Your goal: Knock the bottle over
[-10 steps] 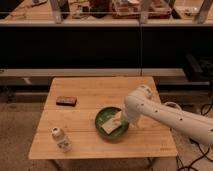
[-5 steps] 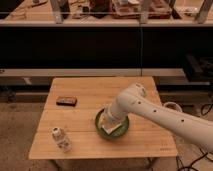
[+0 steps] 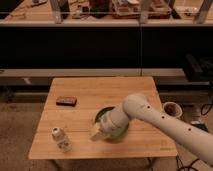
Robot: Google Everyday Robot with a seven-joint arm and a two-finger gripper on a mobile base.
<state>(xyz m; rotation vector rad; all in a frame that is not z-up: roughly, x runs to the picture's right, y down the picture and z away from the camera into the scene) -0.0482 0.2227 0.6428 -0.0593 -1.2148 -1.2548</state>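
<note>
On a light wooden tabletop (image 3: 95,90) in a dim room: dark shelving (image 3: 100,45) behind with clutter on top, speckled floor (image 3: 20,125) around. A flat dark block (image 3: 66,101) lies near the left edge and a green bowl (image 3: 114,131) sits mid-front. The white arm (image 3: 155,120) reaches in from the right over the bowl. The hand (image 3: 97,132) is at the bowl's left rim, low; how wide it is, cannot tell. The bottle (image 3: 61,140) stands at the front left corner, left of the hand in the view, apart from it.
</note>
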